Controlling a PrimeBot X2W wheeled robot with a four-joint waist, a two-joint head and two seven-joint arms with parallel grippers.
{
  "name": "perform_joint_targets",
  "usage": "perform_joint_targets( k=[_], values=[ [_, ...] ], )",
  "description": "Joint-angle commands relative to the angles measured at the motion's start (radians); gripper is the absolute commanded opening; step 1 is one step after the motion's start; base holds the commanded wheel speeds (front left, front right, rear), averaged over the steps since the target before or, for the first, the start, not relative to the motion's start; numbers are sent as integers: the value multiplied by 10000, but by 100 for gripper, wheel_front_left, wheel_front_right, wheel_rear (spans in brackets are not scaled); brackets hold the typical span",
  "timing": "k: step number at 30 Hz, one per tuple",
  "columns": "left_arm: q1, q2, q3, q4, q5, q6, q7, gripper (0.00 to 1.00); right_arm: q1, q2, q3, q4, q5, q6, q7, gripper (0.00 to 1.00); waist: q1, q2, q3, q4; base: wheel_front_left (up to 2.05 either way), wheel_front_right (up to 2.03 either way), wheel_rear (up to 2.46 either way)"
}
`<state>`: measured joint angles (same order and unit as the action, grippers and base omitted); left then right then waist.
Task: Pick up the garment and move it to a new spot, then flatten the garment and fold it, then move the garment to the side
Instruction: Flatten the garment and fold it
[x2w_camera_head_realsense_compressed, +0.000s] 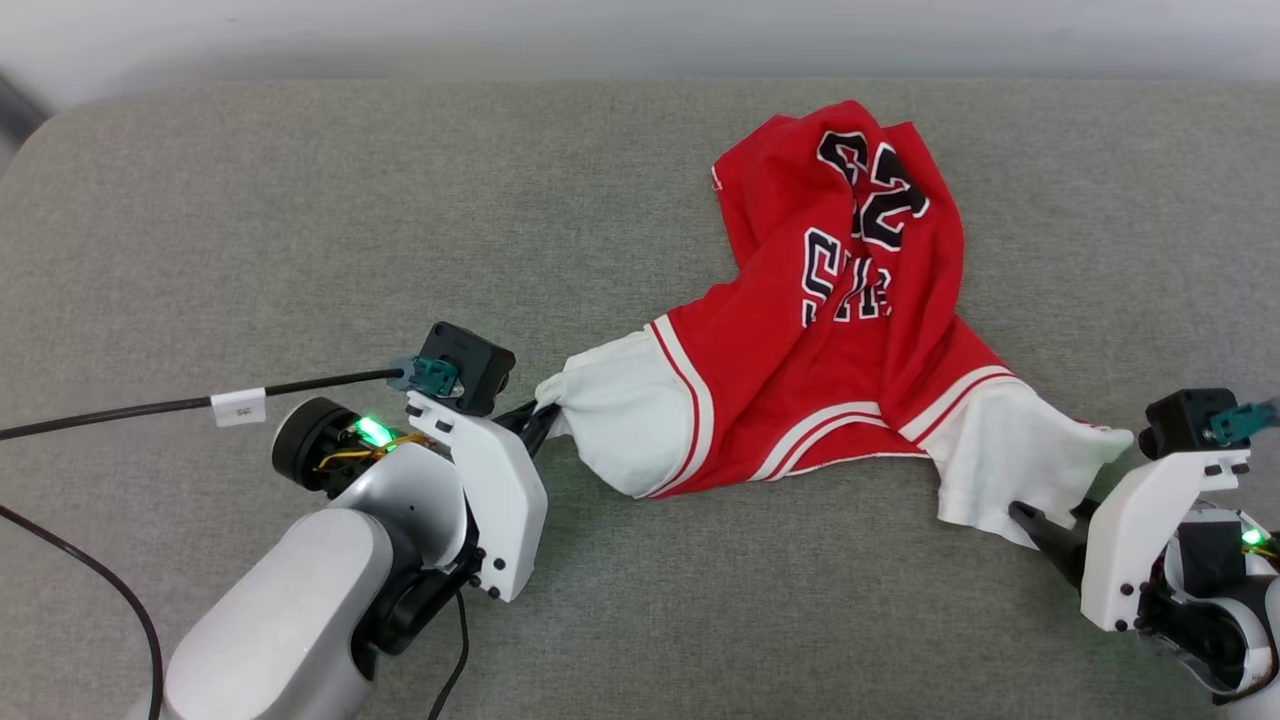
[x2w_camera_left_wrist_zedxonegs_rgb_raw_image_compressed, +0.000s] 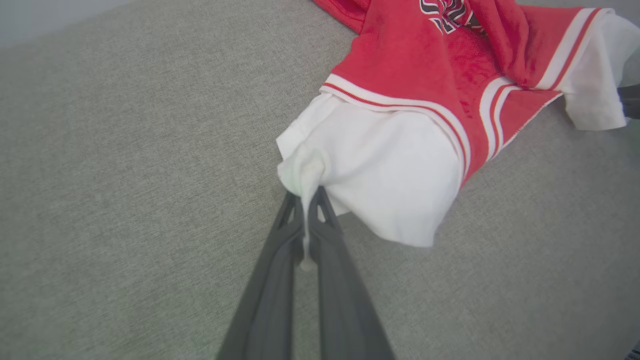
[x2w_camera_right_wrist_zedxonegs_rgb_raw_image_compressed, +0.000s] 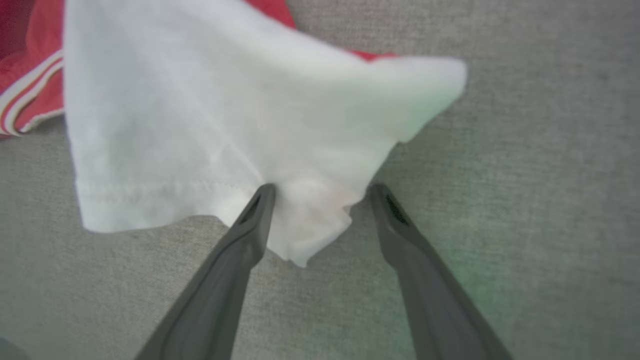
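The garment (x2w_camera_head_realsense_compressed: 830, 380) lies bunched on the grey fabric surface (x2w_camera_head_realsense_compressed: 300, 220). The left claw (x2w_camera_left_wrist_zedxonegs_rgb_raw_image_compressed: 305, 200) pinches a fold of the garment's left white sleeve. The right claw (x2w_camera_right_wrist_zedxonegs_rgb_raw_image_compressed: 322, 190) stands wide, its fingers straddling the garment's right sleeve corner.

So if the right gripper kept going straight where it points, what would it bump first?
The right gripper is open, with a corner of the white sleeve of the garment lying between its fingers. Going straight on, it would likely push into that sleeve first.
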<state>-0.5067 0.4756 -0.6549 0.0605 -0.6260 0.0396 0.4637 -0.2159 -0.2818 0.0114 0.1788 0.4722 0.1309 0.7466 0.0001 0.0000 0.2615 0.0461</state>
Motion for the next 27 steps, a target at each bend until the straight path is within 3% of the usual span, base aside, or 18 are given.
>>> perform_joint_targets(
  k=[1,4,5,6,7,17,27],
  values=[
    [-94,-38,0,-54,55,53,-91,0,-13,63,310,326,126,-3,231,100,-1,0,79,102,0,0,0],
    [-37,-25,15,-63,36,41,-212,0,-48,98,605,658,310,-2,525,100,-1,0,132,176,0,0,0],
    [5,-19,25,-49,15,43,-252,0,-60,102,646,738,400,0,583,64,-1,0,137,190,0,0,0],
    [52,-1,28,-38,-2,39,-282,0,-82,94,692,801,459,0,635,18,-1,0,138,197,0,0,0],
    [81,15,31,-34,-14,35,-307,0,-89,70,725,830,503,0,666,0,-1,0,145,201,0,0,0],
    [342,114,267,-86,-168,85,-788,0,-540,-792,933,-118,720,-3,-129,0,-1,0,-204,67,0,0,0],
    [150,818,1430,-1168,3,871,-1594,0,-988,-1205,388,-2179,212,-3,-658,0,-1,0,-1223,-197,0,0,0]
  ],
)
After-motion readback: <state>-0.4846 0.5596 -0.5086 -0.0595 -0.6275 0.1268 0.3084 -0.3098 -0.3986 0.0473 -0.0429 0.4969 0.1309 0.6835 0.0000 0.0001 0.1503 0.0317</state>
